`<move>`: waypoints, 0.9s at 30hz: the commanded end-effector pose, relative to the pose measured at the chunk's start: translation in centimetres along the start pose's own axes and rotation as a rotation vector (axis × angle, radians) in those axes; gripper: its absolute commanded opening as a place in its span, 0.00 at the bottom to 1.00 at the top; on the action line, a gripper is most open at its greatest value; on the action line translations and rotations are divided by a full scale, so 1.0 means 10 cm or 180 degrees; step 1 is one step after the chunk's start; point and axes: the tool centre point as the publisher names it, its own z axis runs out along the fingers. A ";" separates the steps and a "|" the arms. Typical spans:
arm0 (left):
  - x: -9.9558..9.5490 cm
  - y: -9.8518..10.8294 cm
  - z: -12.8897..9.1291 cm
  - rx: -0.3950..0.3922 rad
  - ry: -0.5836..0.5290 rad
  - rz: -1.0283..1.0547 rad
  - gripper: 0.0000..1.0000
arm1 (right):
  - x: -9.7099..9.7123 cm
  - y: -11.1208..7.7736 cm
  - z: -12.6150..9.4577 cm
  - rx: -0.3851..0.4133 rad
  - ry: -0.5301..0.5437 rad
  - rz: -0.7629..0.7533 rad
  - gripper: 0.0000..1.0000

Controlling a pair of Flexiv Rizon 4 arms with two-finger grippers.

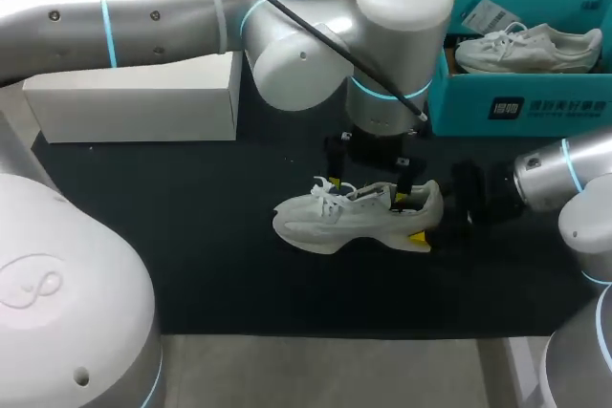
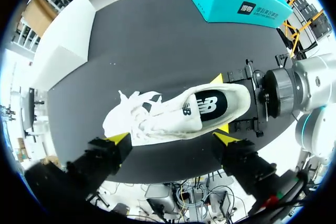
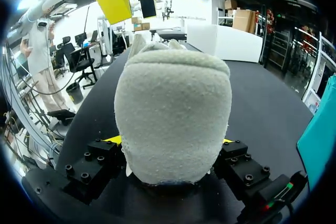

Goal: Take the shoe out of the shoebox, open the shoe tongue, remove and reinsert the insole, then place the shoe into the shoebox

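Shoe: a white sneaker (image 1: 349,219) sits upright in the middle of the black table (image 1: 191,236), outside the shoebox, toe toward the left arm's side and heel toward the right arm.
Shoe opening: seen from the left wrist, it faces up, with a dark insole (image 2: 207,106) lying inside; the white laces (image 2: 137,103) are loose over the tongue.
Right jaws: closed on the shoe's heel, one yellow tip on each side of it; in the right wrist view the heel (image 3: 170,114) fills the space between the fingers.
Left jaws: open, hanging above the shoe, their yellow fingertips (image 2: 118,139) spread wide and apart from it.
Left arm: (image 1: 402,35) comes in across the far side of the table and turns down over the shoe.
Shoebox: teal (image 1: 521,102), at the far right corner of the table, well apart from the shoe; a second white shoe (image 1: 526,45) lies in it.
White box: (image 1: 134,97) stands at the far left of the table.
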 end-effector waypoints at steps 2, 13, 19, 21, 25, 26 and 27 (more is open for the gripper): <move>0.12 -0.10 0.17 -0.0089 -0.0036 -0.0009 1.00 | -0.03 -0.04 0.08 0.0008 -0.0008 0.0003 0.00; 0.08 -0.21 0.32 0.0032 -0.0151 -0.0244 1.00 | -0.03 -0.04 0.08 0.0008 -0.0008 0.0003 0.00; -0.02 -0.25 0.41 -0.0003 -0.0271 -0.0304 1.00 | -0.03 -0.04 0.08 0.0008 -0.0008 0.0003 0.00; -0.06 -0.27 0.42 -0.0005 -0.0302 -0.0329 1.00 | -0.03 -0.04 0.08 0.0008 -0.0008 0.0003 0.00; -0.15 -0.27 0.36 -0.0028 -0.0280 -0.0343 0.45 | -0.03 -0.04 0.08 0.0008 -0.0008 0.0003 0.00; -0.16 -0.27 0.34 -0.0061 -0.0246 -0.0326 0.36 | -0.03 -0.04 0.08 0.0008 -0.0008 0.0003 0.00; -0.18 -0.26 0.32 -0.0069 -0.0228 -0.0318 0.25 | -0.03 -0.04 0.08 0.0008 -0.0008 0.0003 0.00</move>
